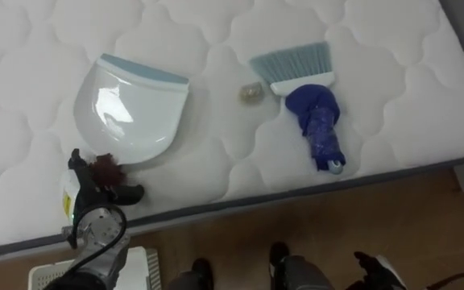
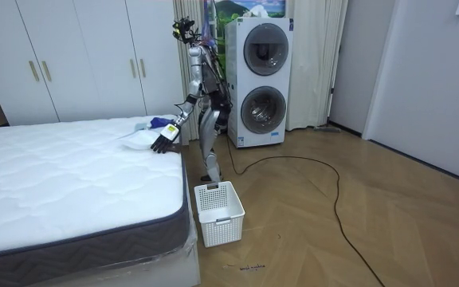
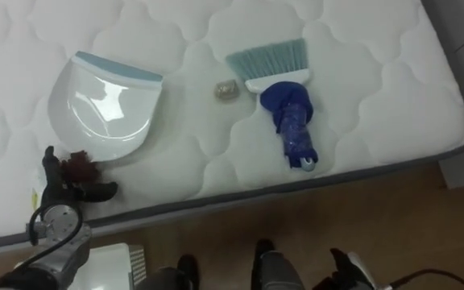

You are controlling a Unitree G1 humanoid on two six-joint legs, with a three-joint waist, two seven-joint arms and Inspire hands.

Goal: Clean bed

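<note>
A white dustpan [image 1: 131, 105] with a pale blue lip lies on the white quilted mattress [image 1: 393, 129], its dark red handle [image 1: 105, 169] pointing at the near edge. My left hand [image 1: 95, 187] is at that handle, fingers straight on its left and thumb out below it; in the room view the left hand [image 2: 162, 144] hangs over the bed's corner. A small crumpled scrap [image 1: 250, 93] lies between the dustpan and a hand brush [image 1: 312, 105] with teal bristles and a blue handle. My right hand [image 1: 375, 270] is low beside my body, over the floor.
I stand at the bed's edge [image 1: 296, 197] on a wooden floor. A white slatted basket [image 2: 219, 211] stands on the floor by the bed's corner, below my left arm. Stacked washing machines [image 2: 259, 80] and a wardrobe [image 2: 78, 56] are behind.
</note>
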